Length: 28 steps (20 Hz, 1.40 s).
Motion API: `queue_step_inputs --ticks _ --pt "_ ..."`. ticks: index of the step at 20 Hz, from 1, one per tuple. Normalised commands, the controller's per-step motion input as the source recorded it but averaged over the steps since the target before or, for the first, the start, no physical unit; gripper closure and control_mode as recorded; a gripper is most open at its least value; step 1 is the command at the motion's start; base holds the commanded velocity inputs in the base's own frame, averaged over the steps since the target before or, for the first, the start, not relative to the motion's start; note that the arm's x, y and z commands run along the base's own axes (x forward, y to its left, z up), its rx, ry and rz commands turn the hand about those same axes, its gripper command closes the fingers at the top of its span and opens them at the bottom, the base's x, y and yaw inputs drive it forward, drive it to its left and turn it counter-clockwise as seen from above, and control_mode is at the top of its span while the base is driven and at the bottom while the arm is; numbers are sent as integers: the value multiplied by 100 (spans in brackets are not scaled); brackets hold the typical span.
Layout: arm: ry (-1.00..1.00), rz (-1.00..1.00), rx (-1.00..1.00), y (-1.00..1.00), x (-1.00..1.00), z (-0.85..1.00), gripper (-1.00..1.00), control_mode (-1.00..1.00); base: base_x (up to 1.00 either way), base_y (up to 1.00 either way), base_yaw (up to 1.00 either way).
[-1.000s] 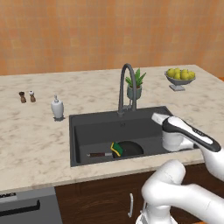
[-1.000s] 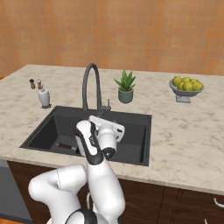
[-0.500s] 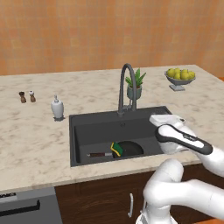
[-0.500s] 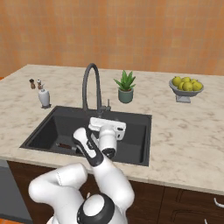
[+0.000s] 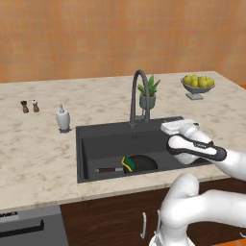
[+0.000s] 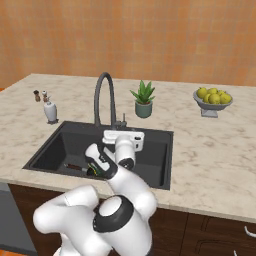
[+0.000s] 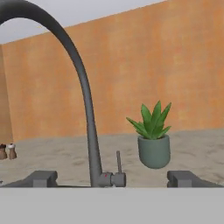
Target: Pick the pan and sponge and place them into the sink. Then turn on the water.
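The black pan (image 5: 143, 163) lies in the dark grey sink (image 5: 96, 139), its brown handle (image 5: 109, 169) pointing left. The green and yellow sponge (image 5: 128, 164) rests on the pan's left edge. In the right base view my arm hides most of the pan (image 6: 93, 172). My gripper (image 5: 168, 127) hovers over the basin's right part, facing the arched faucet (image 5: 137, 96). In the hand view its fingertips (image 7: 41, 178) stand wide apart, open and holding nothing, with the faucet's base and thin upright lever (image 7: 118, 162) between them a little ahead. No stream falls from the spout.
A potted plant (image 5: 147, 93) stands just behind the faucet. A fruit bowl (image 5: 197, 85) sits at the counter's far right. A soap bottle (image 5: 62, 118) and two small shakers (image 5: 29, 106) are to the sink's left.
My forearm has risen and the hand has levelled out, edging slightly toward the faucet base. Pan and sponge have not moved.
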Motion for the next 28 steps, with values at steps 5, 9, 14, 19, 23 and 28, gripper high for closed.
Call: queue_step_inputs --ticks 5,9,14,19,23,28 --pt "9 0 -6 25 32 3 -100 -100 0 0 0" --pt "12 0 0 -2 3 0 -100 -100 0 0 0" --pt "0 0 0 -16 5 -21 -100 -100 0 0 0" --pt "0 5 0 -29 24 -19 -100 -100 0 0 0" --pt "-1 8 0 -9 30 -22 -100 -100 0 0 0" --pt "-1 9 0 1 47 -32 -100 -100 0 0 0"
